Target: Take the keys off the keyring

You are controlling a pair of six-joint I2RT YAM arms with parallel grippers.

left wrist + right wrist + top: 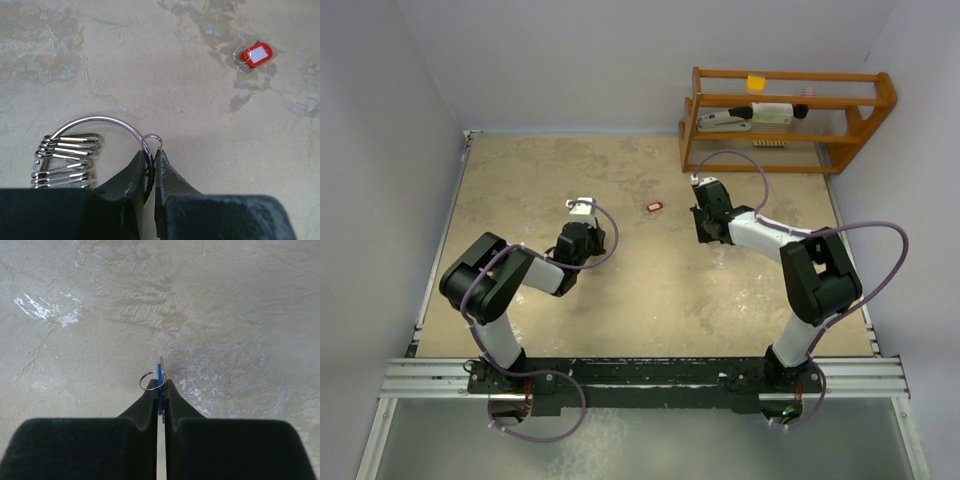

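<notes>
Right gripper [160, 385], lower centre of its wrist view, is closed on one blue key [159, 374], seen edge-on and carrying one small ring [151, 380]; this key is off. Left gripper [151, 155] is closed on the keyring [100, 119], lower left of its view. The keyring carries a stack of silver keys [65, 160], too overlapped to count; these remain. One red key [256, 53] lies free on the table [150, 60], upper right.

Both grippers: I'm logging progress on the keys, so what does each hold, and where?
Left gripper pinches a small ring hooked on the keyring. Right gripper clamps the blue key edge-on by its flat body, its wire loop sticking out.
</notes>
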